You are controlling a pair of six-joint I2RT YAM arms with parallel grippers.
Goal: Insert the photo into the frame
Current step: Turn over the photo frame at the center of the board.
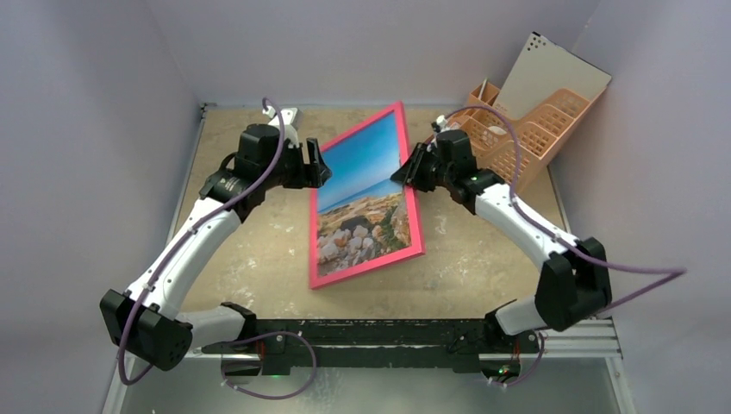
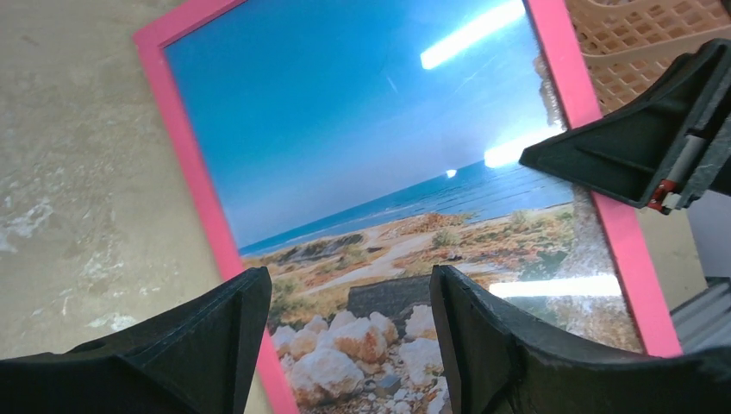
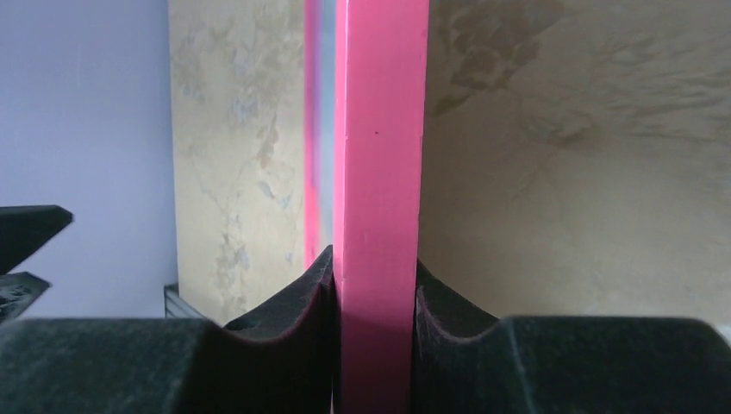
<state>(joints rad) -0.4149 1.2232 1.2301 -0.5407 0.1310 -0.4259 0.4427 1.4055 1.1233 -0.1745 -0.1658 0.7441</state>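
My right gripper [image 3: 375, 280] clamps the pink frame [image 1: 369, 266] on its three-o'clock edge, at the middle of the table [image 1: 259, 259]. The beach photo [image 1: 366, 168] sits inside, face up. My left gripper [image 1: 321, 169] gapes wide at nine o'clock, holding nothing.

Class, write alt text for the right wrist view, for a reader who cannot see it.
The right gripper is shut on the edge of the pink frame, one finger on each side. Behind are the mottled tan table and, at left, a lilac wall.
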